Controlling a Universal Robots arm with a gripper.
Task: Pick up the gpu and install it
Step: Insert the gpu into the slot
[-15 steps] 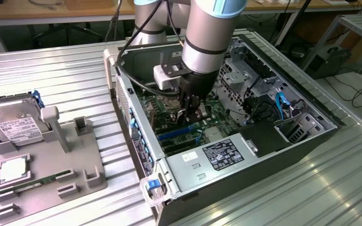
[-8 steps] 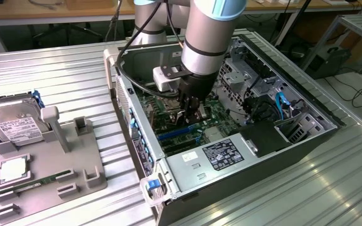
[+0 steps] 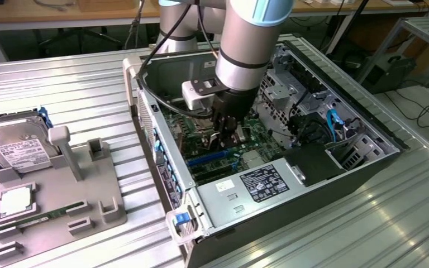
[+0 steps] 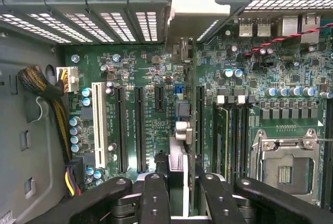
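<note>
One open computer case holds my claw pinching the gpu edge-on above the motherboard slots, as I see from the wrist, while outside I see a hard drive at nine o'clock on the surface.

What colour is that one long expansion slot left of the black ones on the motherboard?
White. The slot shows best in the wrist view, beside the black slots.
</note>
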